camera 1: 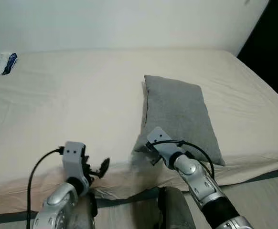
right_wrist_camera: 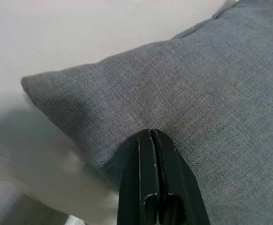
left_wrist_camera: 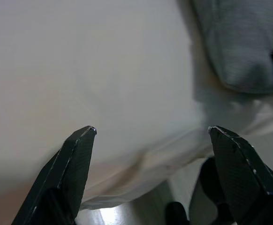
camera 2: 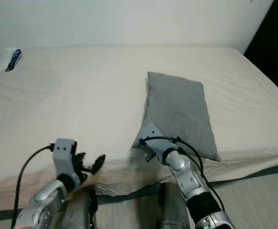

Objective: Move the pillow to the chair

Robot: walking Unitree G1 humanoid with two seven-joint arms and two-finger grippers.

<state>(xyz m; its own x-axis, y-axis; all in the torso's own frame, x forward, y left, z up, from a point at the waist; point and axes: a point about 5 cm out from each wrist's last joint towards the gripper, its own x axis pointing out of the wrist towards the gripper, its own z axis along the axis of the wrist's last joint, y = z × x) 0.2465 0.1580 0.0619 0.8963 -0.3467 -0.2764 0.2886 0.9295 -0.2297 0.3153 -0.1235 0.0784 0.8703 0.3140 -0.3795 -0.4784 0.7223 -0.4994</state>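
A grey pillow (camera 1: 177,114) lies on the right half of the cream bed (camera 1: 72,109), its long side running away from me. My right gripper (right_wrist_camera: 150,133) is at the pillow's near left corner. Its black fingers are pressed together, with the tips pinched into the grey fabric (right_wrist_camera: 197,93). My left gripper (left_wrist_camera: 150,130) hovers open over the bed's front edge, to the left of the pillow, with nothing between its fingers (camera 1: 102,165).
A blue and white packet (camera 1: 0,63) lies at the bed's far left corner by the white wall. The mattress edge (camera 1: 129,191) runs just in front of my legs. Floor (camera 1: 268,191) shows at the lower right, with a dark gap past the bed's right side.
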